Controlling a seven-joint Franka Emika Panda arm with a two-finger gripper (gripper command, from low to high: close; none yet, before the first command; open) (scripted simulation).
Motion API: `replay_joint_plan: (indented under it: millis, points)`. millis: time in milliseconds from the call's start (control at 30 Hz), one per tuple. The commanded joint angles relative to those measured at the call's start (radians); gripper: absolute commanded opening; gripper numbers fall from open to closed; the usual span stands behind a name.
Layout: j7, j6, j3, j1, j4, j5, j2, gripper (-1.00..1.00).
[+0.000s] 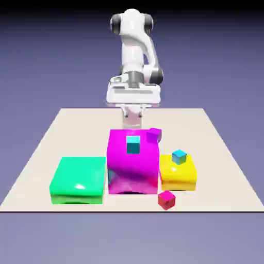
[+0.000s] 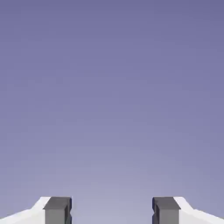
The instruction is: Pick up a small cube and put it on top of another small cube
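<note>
Crimson-red and glossy, the small cube [image 1: 166, 200] (pinkish on top).

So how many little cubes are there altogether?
4 that I can see: a teal one at the big magenta block, a blue one at the yellow block, a purple one on the magenta block, a red one in front. Others may be hidden.

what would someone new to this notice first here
Probably the big magenta block in the middle, between a green block and a smaller yellow one on the pale table. Next, the white arm behind them. The small red cube stands out too, near the table's front edge.
</note>
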Motion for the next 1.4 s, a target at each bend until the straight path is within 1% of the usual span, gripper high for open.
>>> replay_joint_plan:
  millis: [0,1000,1033,1133,1167,1200,1233,1333,1367]
  points:
    - [0.0,-0.032,0.011,0.0,0.029,-0.01,0.036,0.0]
    - [-0.011,-0.978,0.332,-0.014,0.895,-0.309,1.114,0.0]
    - [-0.011,-0.978,0.332,-0.014,0.895,-0.309,1.114,0.0]
    - [0.019,-0.848,0.298,-0.007,0.848,-0.356,1.201,0.0]
    - [0.021,-0.84,0.295,-0.006,0.845,-0.359,1.207,0.0]
    - [0.021,-0.839,0.295,-0.006,0.845,-0.359,1.207,-1.0]
    - [0.021,-0.839,0.295,-0.006,0.845,-0.359,1.207,-1.0]
    - [-0.009,-0.97,0.33,-0.014,0.892,-0.312,1.119,-1.0]
    - [-0.011,-0.978,0.332,-0.014,0.895,-0.309,1.114,-1.0]
